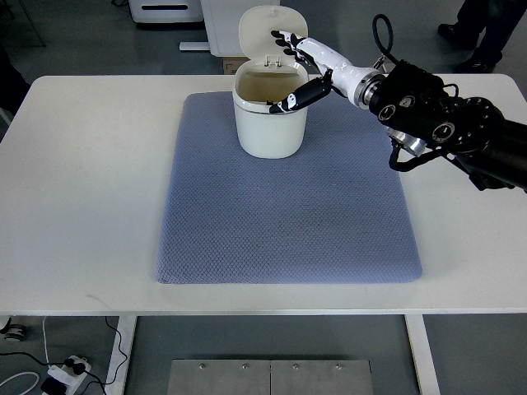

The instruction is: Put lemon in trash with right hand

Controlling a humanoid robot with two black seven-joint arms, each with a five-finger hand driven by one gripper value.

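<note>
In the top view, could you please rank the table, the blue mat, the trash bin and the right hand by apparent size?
1. White table
2. Blue mat
3. Trash bin, lid open
4. Right hand, over the bin's rim, fingers spread

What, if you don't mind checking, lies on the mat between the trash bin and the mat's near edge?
Nothing: in the top view that stretch of the blue mat in front of the trash bin is bare. No lemon shows.

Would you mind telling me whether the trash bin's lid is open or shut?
Open: the lid stands tipped back behind the bin, leaving its inside exposed, with the right hand over the rim.
</note>
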